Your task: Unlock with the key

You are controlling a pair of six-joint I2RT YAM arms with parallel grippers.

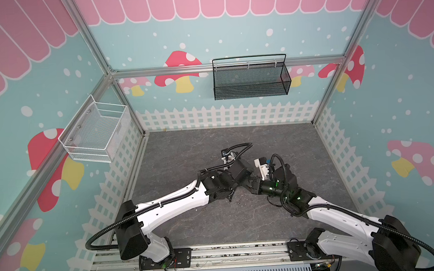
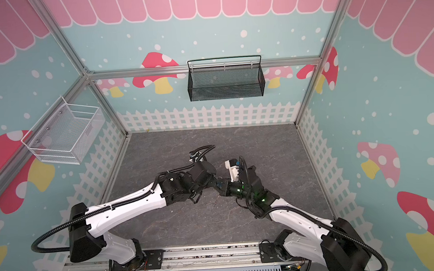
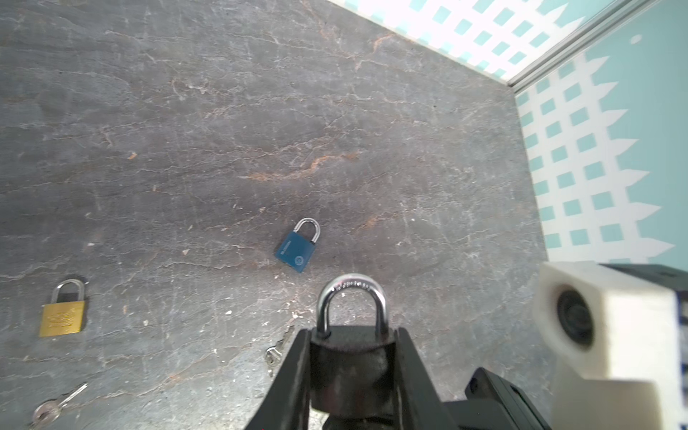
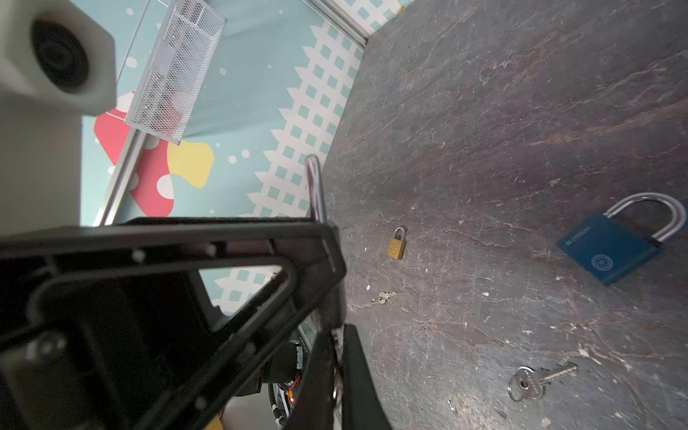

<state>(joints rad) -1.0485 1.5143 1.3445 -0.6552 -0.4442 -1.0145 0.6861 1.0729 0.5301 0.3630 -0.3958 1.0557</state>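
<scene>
While the left claw (image 3: 353,335) holds the dark padlock (image 3: 350,368) up off the gray table (image 1: 186,153), the right claw (image 4: 337,335) sits right beside it. The left claw is partly closed. Its two fingers squeeze the sides of the lock's body. The shiny loop (image 3: 350,294) of the lock sticks out past the fingertips, and both of its ends go into the body.

The right claw is squeezed tight. A thin shiny bit shows between its fingers. It looks like the key (image 4: 337,389), but most of it is hidden. I cannot tell if the key is inside the lock.

In both top views the two arms meet near the middle of the table. The dark padlock is hidden under them there.

More things lie flat on the table, away from the claws. A blue padlock (image 4: 610,249) lies with a ringed key (image 4: 536,379) near it. A gold padlock (image 4: 395,247) lies farther off, with a small key (image 4: 383,297) close by.

A white basket (image 1: 96,132) hangs on the left wall. A black basket (image 1: 251,78) hangs on the back wall.
</scene>
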